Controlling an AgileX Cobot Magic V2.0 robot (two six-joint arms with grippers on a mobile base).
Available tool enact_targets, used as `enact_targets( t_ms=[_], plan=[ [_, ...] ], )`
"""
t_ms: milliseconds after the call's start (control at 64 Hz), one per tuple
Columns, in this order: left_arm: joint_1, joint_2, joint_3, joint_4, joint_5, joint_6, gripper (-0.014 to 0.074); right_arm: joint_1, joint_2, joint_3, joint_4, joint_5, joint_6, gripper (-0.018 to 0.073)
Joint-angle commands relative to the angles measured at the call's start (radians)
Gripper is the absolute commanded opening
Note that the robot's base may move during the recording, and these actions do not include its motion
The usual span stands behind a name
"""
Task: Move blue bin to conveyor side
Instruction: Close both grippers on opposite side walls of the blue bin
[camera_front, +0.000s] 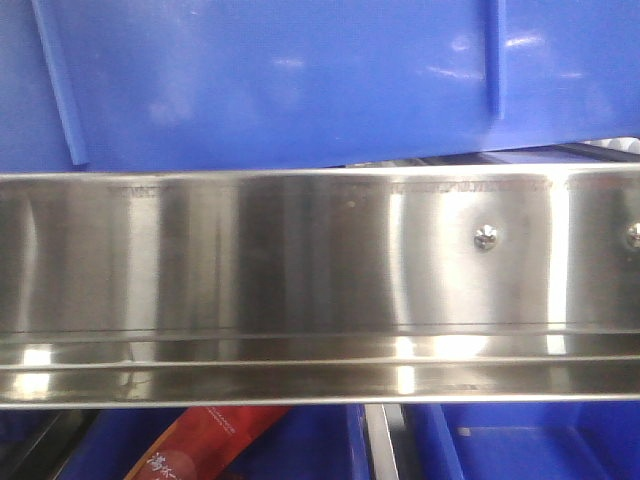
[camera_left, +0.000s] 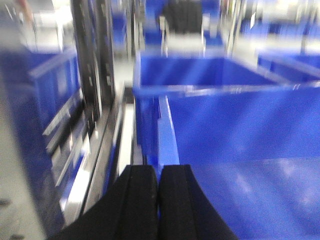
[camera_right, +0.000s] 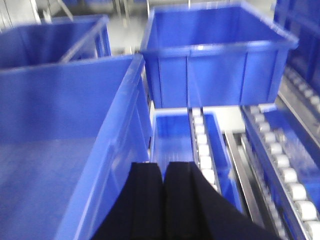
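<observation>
Where the front view meets it, the blue bin (camera_front: 300, 80) stands open side up, its ribbed long wall running just above the stainless-steel rail (camera_front: 300, 260) and nearly parallel to it. Below the rail, a red packet (camera_front: 210, 440) lies in a lower bin (camera_front: 320, 455). A second blue crate (camera_right: 215, 65) stands just beyond, beside a roller track (camera_right: 292, 185). The left gripper (camera_left: 159, 200) sits at the bin's left wall and the right gripper (camera_right: 163, 200) at its right wall. Both finger pairs are pressed together; whether they nip the rim cannot be told.
</observation>
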Motion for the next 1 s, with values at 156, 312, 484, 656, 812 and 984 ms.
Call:
enact_targets(
  t_ms=[156, 312, 484, 656, 812, 984],
  plan=[
    [0.001, 0.189, -0.117, -0.028, 0.022, 0.002, 0.0002, 0.000, 0.160, -0.099, -0.004, -0.012, -0.012, -0.0079],
    [0.001, 0.323, -0.259, -0.030, 0.172, 0.002, 0.0002, 0.000, 0.302, -0.248, -0.009, 0.159, -0.036, -0.0079],
    [0.001, 0.477, -0.423, -0.042, 0.307, 0.002, 0.0002, 0.002, 0.473, -0.476, -0.043, 0.315, -0.036, -0.0079],
    [0.001, 0.586, -0.497, -0.052, 0.351, 0.002, 0.0002, 0.075, 0.608, -0.636, -0.137, 0.315, 0.003, -0.0078],
    [0.001, 0.652, -0.518, -0.052, 0.355, 0.000, 0.0002, 0.177, 0.676, -0.657, -0.248, 0.315, 0.035, -0.0078],
    [0.001, 0.687, -0.518, -0.052, 0.359, 0.000, 0.0002, 0.199, 0.695, -0.657, -0.259, 0.315, 0.069, -0.0064]
  ],
)
